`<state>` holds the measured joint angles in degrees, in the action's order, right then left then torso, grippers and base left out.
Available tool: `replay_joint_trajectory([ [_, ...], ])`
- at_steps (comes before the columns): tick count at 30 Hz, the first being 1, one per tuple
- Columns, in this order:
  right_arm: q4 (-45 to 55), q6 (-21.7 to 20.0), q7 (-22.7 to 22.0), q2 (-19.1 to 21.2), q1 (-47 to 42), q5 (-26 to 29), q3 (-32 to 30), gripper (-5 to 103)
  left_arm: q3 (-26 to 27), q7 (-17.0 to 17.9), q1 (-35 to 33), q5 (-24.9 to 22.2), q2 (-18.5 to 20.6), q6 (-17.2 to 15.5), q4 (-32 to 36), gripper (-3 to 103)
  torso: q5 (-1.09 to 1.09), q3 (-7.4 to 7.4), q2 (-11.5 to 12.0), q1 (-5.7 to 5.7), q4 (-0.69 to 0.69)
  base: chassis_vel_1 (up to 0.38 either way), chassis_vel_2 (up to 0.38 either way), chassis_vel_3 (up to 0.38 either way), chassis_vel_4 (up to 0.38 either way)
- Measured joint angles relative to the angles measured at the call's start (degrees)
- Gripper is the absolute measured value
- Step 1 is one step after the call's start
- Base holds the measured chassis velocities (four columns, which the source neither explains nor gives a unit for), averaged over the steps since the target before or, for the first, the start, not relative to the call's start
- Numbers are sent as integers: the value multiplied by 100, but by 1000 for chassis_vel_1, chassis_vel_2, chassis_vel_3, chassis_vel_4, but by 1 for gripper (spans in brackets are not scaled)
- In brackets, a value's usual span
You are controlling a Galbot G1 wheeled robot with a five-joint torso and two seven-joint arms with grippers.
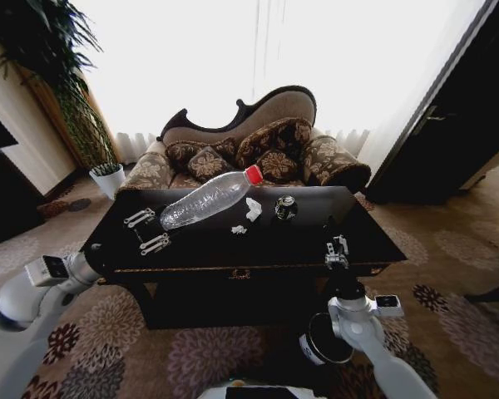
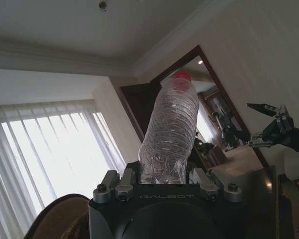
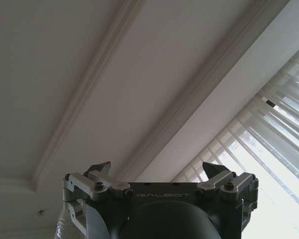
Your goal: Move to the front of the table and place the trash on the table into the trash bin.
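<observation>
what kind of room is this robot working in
Most likely a home living room: an ornate patterned sofa with cushions sits behind a glossy black coffee table, sheer curtains cover a bright window, and patterned carpet covers the floor.

1. Looks like a home living room, pretty fancy one.
2. Curvy patterned sofa [image 1: 258, 145] piled with cushions, glossy black coffee table [image 1: 233, 241] in front.
3. Floral carpet [image 1: 108, 332], sheer curtains [image 1: 258, 58] over a big bright window, potted plant [image 1: 83, 116], dark wooden door [image 1: 457, 108].
</observation>
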<state>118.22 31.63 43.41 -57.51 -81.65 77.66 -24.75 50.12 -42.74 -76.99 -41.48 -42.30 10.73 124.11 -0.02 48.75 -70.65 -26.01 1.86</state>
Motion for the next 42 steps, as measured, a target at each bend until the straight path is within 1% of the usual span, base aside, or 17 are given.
replay_joint_trajectory([
  [2, 12, -1, 2, 4, -2, -2, 12, 100, -13, 1, 15, 2, 16, -3, -6, 42, 0, 0, 0, 0, 0, 0, 0, 0, 0],
  [8, 230, -31, -48, 20, 20, -171, 233, 100, -137, 2, 143, 33, 234, -34, -63, 42, 1, 0, 0, 0, 0, 0, 0, 0, 0],
  [9, 404, -44, -169, 1, 23, -335, 375, 100, -237, 8, 225, 46, 365, -63, -105, 42, 1, 0, 0, 0, -1, 0, 0, 0, 0],
  [15, 600, -45, -273, -2, 2, -692, 535, 100, -502, 30, 403, 100, 592, -116, -183, 42, 1, 0, 0, 0, 0, 0, 0, 0, 0],
  [16, 600, -45, -273, -2, 2, -692, 535, 100, -502, 30, 403, 100, 592, -116, -183, 42, 1, 0, 0, 0, 0, 0, 0, 0, 0],
  [18, 635, -32, -368, 9, -15, -865, 555, 100, -575, 33, 454, 105, 657, -129, -197, 42, 1, 0, 0, 0, 0, 0, 0, 0, 0],
  [20, 647, 16, -522, 18, -51, -1187, 597, 100, -688, 46, 554, 107, 742, -162, -200, 42, 1, 0, 0, 0, 0, 0, 0, 0, 0],
  [22, 647, 30, -570, 18, -58, -1279, 611, 100, -735, 55, 606, 106, 770, -179, -200, 42, 0, 0, 0, 0, 0, 0, 0, 0, 0],
  [25, 682, 67, -749, 13, -66, -1600, 686, 100, -893, 87, 819, 66, 870, -239, -197, 42, 1, 0, 0, 0, 0, 0, 0, 0, 0],
  [29, 776, 73, -872, 9, -63, -1755, 792, 100, -1030, 108, 960, 37, 964, -272, -206, 42, 1, 0, 0, 0, 0, 0, 0, 0, 0],
  [32, 917, 52, -1025, 38, -3, -1863, 932, 100, -1350, 139, 1159, 39, 1080, -330, -207, 42, 0, 0, 0, 0, 0, 0, 0, 0, 0],
  [34, 936, 43, -1054, 46, 15, -1878, 951, 100, -1417, 146, 1201, 43, 1096, -345, -206, 42, 1, 0, -1, 0, 0, 0, 0, 0, 0],
  [36, 1006, -3, -1181, 80, 87, -1941, 1021, 100, -1728, 180, 1433, 66, 1150, -413, -197, 42, 1, 0, -1, 0, -1, 0, 0, 0, 0],
  [37, 1006, -3, -1181, 80, 87, -1941, 1021, 100, -1728, 180, 1433, 66, 1150, -413, -197, 42, 1, 0, -1, 0, -1, 0, 0, 0, 0],
  [39, 1030, -23, -1231, 112, 109, -2008, 1072, 100, -1968, 211, 1672, 73, 1188, -467, -197, 42, 1, 0, 0, 0, 0, 0, 0, 0, 0],
  [40, 1030, -23, -1231, 112, 109, -2008, 1072, 100, -1968, 211, 1672, 73, 1188, -467, -197, 42, 1, 0, 0, 0, 0, 0, 0, 0, 0],
  [42, 1028, -26, -1243, 137, 102, -2100, 1120, 100, -2107, 216, 1889, 77, 1228, -516, -196, 42, 1, 1, 0, 0, 1, 0, 0, 0, 0],
])
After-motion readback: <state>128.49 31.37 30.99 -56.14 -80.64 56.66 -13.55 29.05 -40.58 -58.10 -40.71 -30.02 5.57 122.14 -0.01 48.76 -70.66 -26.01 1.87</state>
